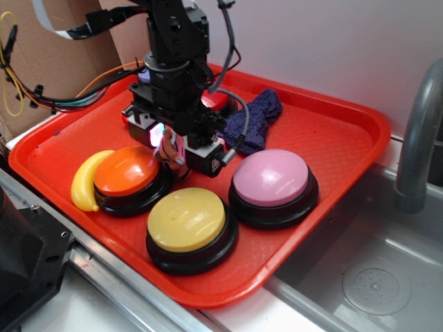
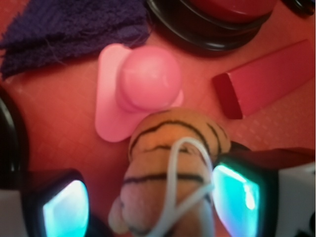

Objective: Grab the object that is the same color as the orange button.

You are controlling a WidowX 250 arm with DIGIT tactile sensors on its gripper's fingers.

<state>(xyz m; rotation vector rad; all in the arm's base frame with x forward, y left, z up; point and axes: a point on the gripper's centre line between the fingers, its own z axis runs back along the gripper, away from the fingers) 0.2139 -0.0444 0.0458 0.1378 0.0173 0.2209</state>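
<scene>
Orange plush tiger (image 2: 170,168) is lying between the gripper (image 2: 148,202)'s parted jaws, touching the pink peg (image 2: 143,81); squeezing evenly around its middle would likely catch that white loop (image 2: 178,163).

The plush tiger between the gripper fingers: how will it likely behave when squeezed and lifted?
The plush tiger looks soft and rounded, so it will probably compress rather than resist the gripper. Its fuzzy fabric should grip well, so slipping seems unlikely. Being small and stuffed, it is probably light, though the white loop of cord across it might snag.
</scene>
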